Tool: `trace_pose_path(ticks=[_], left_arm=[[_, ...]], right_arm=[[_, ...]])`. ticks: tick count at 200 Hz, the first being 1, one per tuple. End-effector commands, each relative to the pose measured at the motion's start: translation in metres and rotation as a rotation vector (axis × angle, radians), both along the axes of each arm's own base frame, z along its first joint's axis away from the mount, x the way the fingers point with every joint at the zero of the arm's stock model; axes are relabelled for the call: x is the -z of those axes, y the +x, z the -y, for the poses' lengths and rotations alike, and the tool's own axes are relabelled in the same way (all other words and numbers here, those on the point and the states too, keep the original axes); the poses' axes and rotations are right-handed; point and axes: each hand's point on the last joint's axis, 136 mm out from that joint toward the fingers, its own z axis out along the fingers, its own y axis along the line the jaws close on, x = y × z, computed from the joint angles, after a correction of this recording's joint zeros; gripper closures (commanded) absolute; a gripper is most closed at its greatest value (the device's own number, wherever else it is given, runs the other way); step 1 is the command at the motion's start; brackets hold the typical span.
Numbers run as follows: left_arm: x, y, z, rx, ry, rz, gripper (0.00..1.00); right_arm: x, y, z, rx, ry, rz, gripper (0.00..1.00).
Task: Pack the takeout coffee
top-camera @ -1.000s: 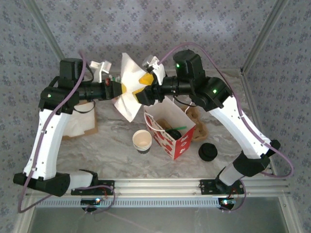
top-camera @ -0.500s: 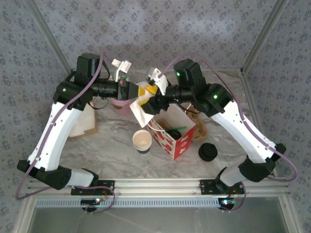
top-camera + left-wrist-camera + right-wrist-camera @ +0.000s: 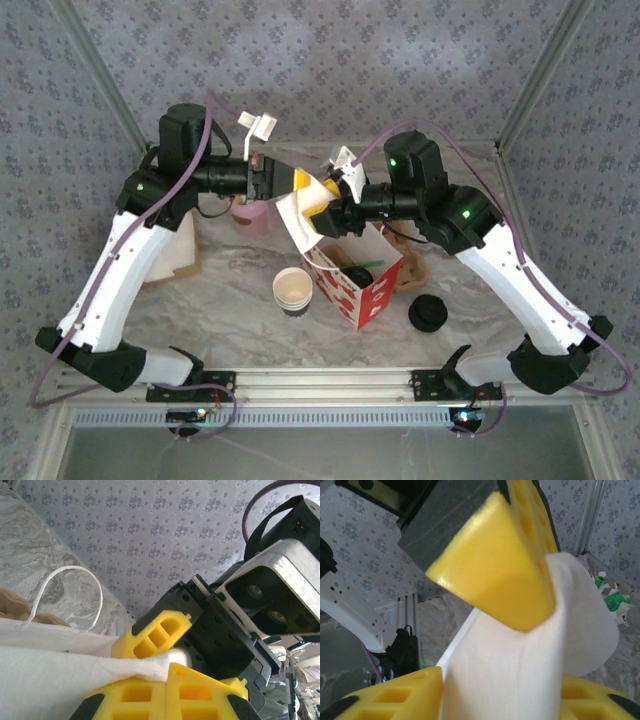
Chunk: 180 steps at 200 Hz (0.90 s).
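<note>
Grey marbled table [image 3: 230, 300] is carrying the whole job, and standing just right of its middle is the red-and-white paper bag [image 3: 350, 297], mouth gaping upward. Above the bag's rear-left corner the white napkin [image 3: 292, 225] is hanging between the two arms, well up off the table. The left gripper [image 3: 167, 680] is clenching one edge of that napkin, its yellow pads pressing tight together on it. The right gripper [image 3: 500, 700] is straddling the sheet with a finger on either side. Whether it's actually pinching, I can't tell from here.

Down on the table, just left of the bag, the stack of lidless paper cups [image 3: 291, 288] is sitting untouched. Off to the bag's right the loose black lids [image 3: 427, 313] are lying on their own.

Now the one that matters: the takeout coffee [image 3: 357, 272] is looking like it's sitting inside the bag, black lid peeking up with something green beside it. So I'm judging the main step done, coffee in. What's remaining, by my reading, is getting this napkin lowered into the bag's mouth and let go.
</note>
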Motion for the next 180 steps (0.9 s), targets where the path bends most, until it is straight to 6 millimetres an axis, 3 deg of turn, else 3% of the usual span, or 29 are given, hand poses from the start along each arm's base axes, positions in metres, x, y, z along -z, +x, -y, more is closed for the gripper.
trace_pose_path(ticks=[1, 19, 41, 60, 77, 98, 119, 146, 180], left_arm=[[-0.023, -0.009, 0.003, 0.014, -0.074, 0.058, 1.00], [-0.026, -0.006, 0.007, -0.003, -0.100, 0.058, 1.00], [-0.025, -0.002, 0.013, -0.048, -0.108, 0.056, 1.00], [-0.024, 0.001, 0.014, -0.097, -0.102, 0.064, 0.89], [-0.020, 0.009, 0.010, -0.164, -0.087, 0.066, 0.69], [-0.015, 0.018, -0.001, -0.264, -0.048, 0.079, 0.38], [-0.007, 0.026, -0.017, -0.381, 0.013, 0.092, 0.17], [0.006, 0.034, -0.042, -0.522, 0.099, 0.112, 0.01], [0.028, 0.036, -0.068, -0.646, 0.173, 0.114, 0.00]], right_arm=[[-0.009, -0.008, 0.000, -0.029, 0.050, -0.002, 0.58], [-0.012, -0.007, 0.001, -0.014, 0.069, 0.001, 0.68], [-0.012, -0.001, 0.005, 0.042, 0.075, 0.000, 0.89], [-0.013, 0.000, 0.011, 0.081, 0.083, -0.003, 1.00], [-0.013, -0.002, 0.017, 0.118, 0.086, -0.011, 1.00], [-0.009, -0.002, 0.027, 0.185, 0.072, -0.033, 1.00], [0.003, -0.009, 0.037, 0.227, 0.024, -0.064, 1.00], [0.018, -0.018, 0.051, 0.281, -0.047, -0.086, 1.00], [0.042, -0.022, 0.064, 0.352, -0.150, -0.114, 1.00]])
